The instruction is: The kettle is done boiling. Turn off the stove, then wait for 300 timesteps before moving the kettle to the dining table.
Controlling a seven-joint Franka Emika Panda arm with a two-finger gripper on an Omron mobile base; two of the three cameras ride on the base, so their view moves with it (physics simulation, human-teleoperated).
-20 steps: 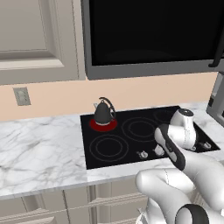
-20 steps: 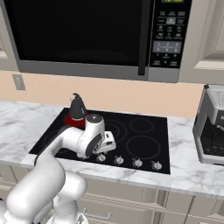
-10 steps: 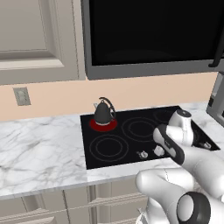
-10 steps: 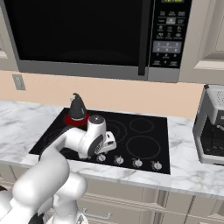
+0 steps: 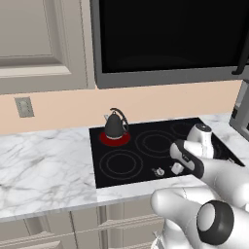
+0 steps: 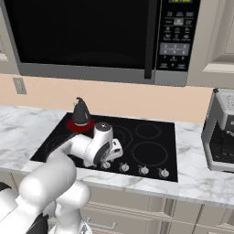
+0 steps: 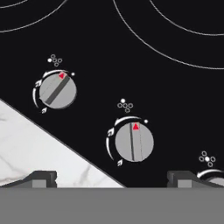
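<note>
kettle (image 5: 115, 126) left of centre, on glowing red burner (image 5: 115, 138) | likely light, rigid, hot: lift by arched handle | stove (image 5: 146, 160) centre, open glass around | tilted knob (image 7: 57, 90) upper left; upright knob (image 7: 134, 142) centre | gripper (image 7: 111, 177) bottom, fingers wide apart, empty | counter edge (image 7: 26, 140) lower left, close

Rendered frames, evenly and brightly lit with flat diffuse light; no distinct source, no glare on the black stove (image 5: 160, 148) glass. Shadows faint, only soft shading on the marble worktop (image 5: 44, 170). All views sharp, no blur or edge distortion; slight pixel aliasing on the knob (image 7: 134, 142) markings in the hand view.
</note>
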